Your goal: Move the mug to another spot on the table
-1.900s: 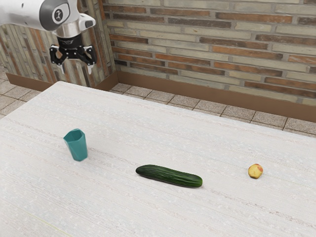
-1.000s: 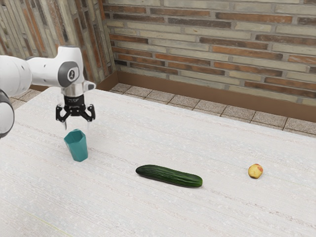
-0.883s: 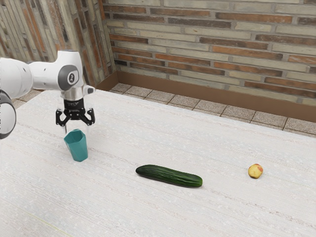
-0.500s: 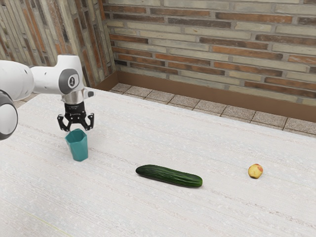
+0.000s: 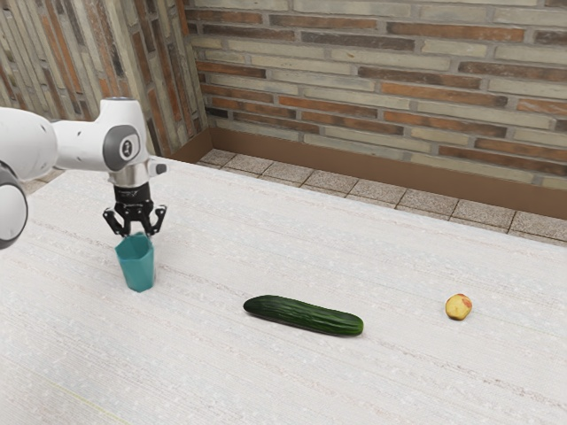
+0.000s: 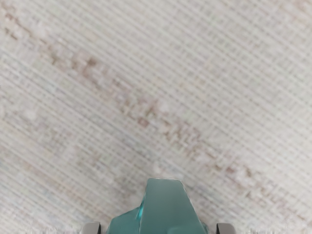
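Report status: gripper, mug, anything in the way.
Gripper open, fingers down at the mug rim. Mug upright on table, not yet lifted. Cucumber and yellow fruit lie apart, toward the exterior view's right.

Matt teal mug, wood-grained table

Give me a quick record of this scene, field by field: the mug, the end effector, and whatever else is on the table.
mug: teal, upright on the table, toward the exterior view's left
end effector: open, fingertips down at the mug's rim
cucumber: lying flat mid-table, apart from the mug
small yellow item: alone, toward the exterior view's right
task status: mug not yet lifted
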{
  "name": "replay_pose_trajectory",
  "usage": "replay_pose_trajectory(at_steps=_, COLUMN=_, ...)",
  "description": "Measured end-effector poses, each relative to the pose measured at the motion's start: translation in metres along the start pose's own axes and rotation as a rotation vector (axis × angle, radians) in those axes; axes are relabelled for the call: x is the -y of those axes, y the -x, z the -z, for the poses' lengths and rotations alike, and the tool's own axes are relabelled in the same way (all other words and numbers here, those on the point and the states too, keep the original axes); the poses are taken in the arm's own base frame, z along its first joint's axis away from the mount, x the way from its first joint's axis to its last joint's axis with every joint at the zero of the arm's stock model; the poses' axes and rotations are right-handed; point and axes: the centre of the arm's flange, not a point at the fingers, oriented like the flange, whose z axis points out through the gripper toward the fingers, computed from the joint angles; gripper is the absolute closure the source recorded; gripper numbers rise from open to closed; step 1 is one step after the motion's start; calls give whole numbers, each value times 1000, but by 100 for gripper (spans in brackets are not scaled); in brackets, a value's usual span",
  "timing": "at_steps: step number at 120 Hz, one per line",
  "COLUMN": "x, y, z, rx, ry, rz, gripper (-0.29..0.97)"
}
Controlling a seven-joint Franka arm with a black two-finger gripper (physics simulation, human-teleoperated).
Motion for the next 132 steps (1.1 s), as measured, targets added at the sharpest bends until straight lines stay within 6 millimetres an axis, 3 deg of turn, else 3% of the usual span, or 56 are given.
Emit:
replay_pose_trajectory(at_steps=47, x=3, y=37, z=30, rx=3, ry=15, rz=-14, gripper=62)
replay_pose_trajectory(at_steps=85, x=-66, y=76, z=43, rx=72, ry=53, rz=-139, gripper=63)
replay_pose_trajectory(at_steps=105, x=-98, y=83, z=30, rx=111, ry=75, rz=-183, gripper=63)
replay_pose_trajectory(at_steps=132, x=-140, y=72, z=-1, rx=145, ry=84, rz=-228, gripper=65)
